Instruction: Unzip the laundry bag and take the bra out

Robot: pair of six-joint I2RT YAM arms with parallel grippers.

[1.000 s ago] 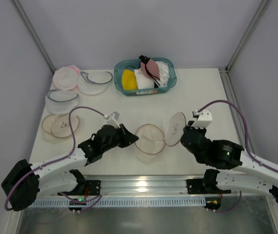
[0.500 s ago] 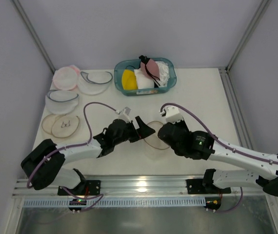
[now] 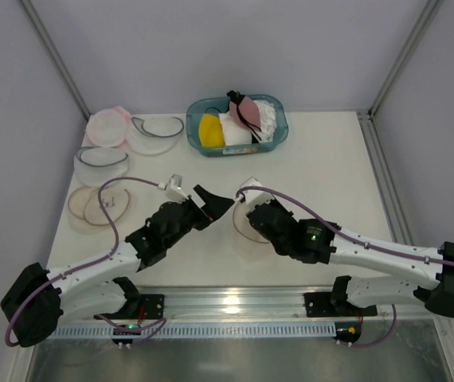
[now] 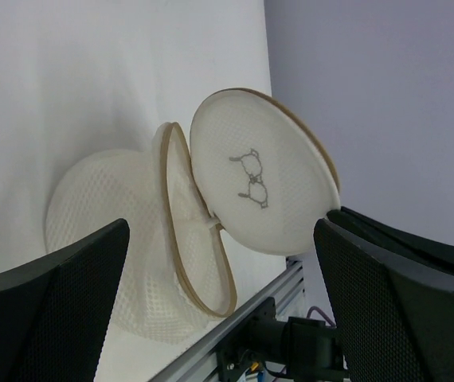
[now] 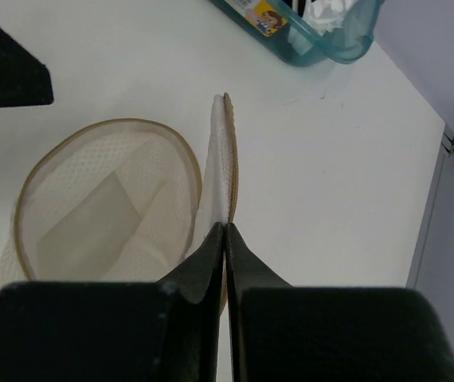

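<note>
Right claw [image 5: 225, 227] pinching bag [image 5: 91, 207] lid [image 5: 221, 159] upright; left claw [image 4: 223, 231] agape, empty. Bag looks empty: I'd lower lid gently, then release.

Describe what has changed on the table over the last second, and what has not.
The right gripper swung left across the table, still holding the lid of the laundry bag by its rim, tipping it from open on the right to standing on edge. The left gripper edged away from the bases, open and empty. The basket, the bra and the mesh rounds stayed put.
</note>
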